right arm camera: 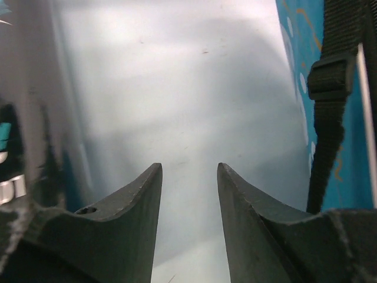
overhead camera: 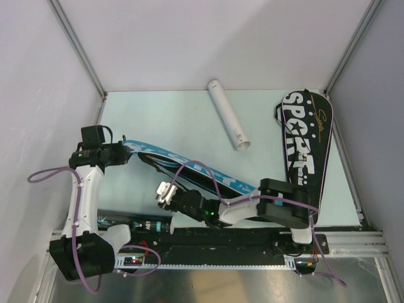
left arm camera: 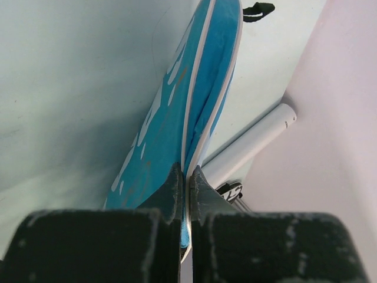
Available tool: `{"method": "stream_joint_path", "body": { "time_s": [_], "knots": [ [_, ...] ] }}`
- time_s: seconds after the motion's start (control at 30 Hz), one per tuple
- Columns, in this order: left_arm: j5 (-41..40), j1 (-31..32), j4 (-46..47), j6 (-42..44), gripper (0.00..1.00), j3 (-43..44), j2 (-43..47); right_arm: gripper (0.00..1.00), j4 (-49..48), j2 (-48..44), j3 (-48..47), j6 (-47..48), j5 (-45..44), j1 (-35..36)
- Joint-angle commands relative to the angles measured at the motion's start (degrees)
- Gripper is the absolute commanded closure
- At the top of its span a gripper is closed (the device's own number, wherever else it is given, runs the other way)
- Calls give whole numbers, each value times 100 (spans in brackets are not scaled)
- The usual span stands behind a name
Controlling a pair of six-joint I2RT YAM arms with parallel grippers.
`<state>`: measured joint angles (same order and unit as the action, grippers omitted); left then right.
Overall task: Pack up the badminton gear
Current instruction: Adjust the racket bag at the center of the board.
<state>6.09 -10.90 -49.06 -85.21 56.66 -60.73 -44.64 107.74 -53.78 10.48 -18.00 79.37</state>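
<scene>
Pinching the blue cover (overhead camera: pixel 154 153) by its edge with the left jaws, pressed tight on it, mid-left of the top view. Slanting from there down toward lower centre, over the desk (overhead camera: pixel 164 120). Hovering at lower centre with the right jaws partly apart, gripping nothing (only bare desk between them). Lying at upper centre: white tube (overhead camera: pixel 228 115). Stretched along the right side: black SPORT cover (overhead camera: pixel 307 142).

"SPORT" in white, on black cover (overhead camera: pixel 306 148)
</scene>
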Motion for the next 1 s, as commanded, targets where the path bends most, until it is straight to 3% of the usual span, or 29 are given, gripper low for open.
{"method": "stream_joint_path", "body": {
  "time_s": [0.0,0.2,0.43,0.77,0.97],
  "knots": [
    [295,10,-140,-343,100,281,263,52,-1765,674,-563,1073,-395,-119],
    [444,28,-169,-216,100,24,365,47,-1510,931,-1113,606,-430,-565],
    [581,19,-189,-66,100,-196,520,34,-2145,1048,-1185,499,-647,-777],
    [665,17,-203,37,100,-482,655,33,-2967,1142,-1309,703,-704,-900],
    [677,17,-223,66,100,-550,700,36,-3706,1290,-1399,1514,-1046,-780]
  ]
}}
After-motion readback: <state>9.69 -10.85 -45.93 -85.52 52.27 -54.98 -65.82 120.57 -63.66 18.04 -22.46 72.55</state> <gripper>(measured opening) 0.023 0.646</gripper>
